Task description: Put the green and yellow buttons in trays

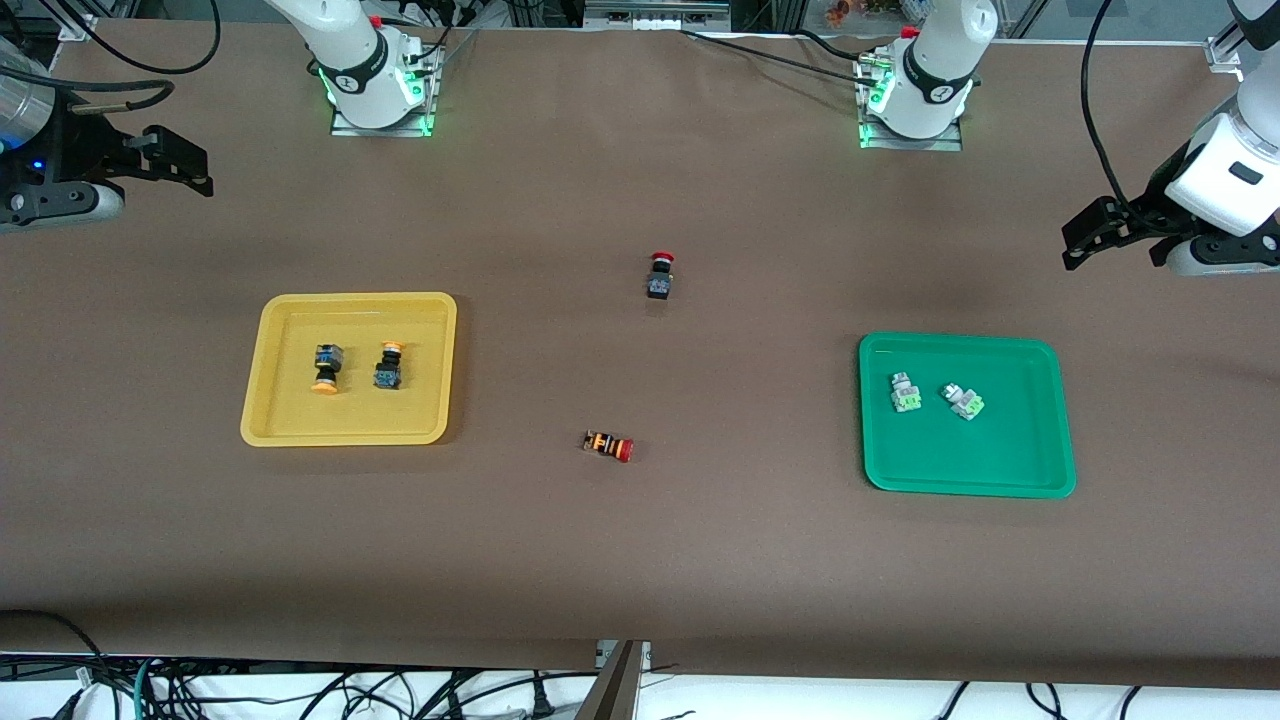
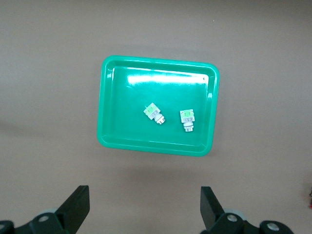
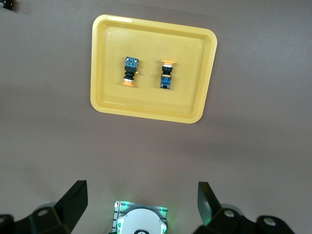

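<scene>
A: So where are the buttons at?

B: Both yellow buttons (image 1: 358, 367) lie in the yellow tray (image 1: 275, 420), both green buttons (image 1: 934, 396) in the green tray (image 1: 1040, 470).

A: And the hands?

B: Left hand (image 2: 145, 209) hangs over the bench's (image 1: 640, 560) left-arm end, fingers spread, holding nothing. Right hand (image 3: 142, 207) likewise at its own end.

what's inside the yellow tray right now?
Two yellow-capped buttons lie on their sides in the yellow tray, side by side and apart, caps pointing opposite ways. Nothing else is in it; nothing covers the floor. Both grippers wait open, away from it.
</scene>
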Robot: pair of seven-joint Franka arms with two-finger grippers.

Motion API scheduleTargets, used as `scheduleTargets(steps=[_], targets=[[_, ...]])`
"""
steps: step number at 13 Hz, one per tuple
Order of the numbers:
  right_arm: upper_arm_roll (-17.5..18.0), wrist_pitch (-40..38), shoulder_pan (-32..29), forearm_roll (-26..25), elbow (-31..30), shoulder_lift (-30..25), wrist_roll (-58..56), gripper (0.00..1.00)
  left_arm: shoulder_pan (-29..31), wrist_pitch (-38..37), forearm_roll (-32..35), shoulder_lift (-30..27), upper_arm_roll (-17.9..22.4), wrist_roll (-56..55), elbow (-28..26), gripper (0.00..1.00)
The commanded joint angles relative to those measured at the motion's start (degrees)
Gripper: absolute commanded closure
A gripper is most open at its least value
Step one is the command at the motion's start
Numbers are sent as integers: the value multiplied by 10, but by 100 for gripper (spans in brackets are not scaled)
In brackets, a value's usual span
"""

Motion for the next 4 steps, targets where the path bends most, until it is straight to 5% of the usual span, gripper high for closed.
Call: scheduleTargets(steps=[1, 4], targets=[[5, -9, -6, -7, 9, 5, 4, 0, -6, -21, -6, 16, 5, 14, 32, 0], [5, -9, -6, -7, 10, 5, 4, 0, -6, -28, -5, 16, 5, 15, 32, 0]])
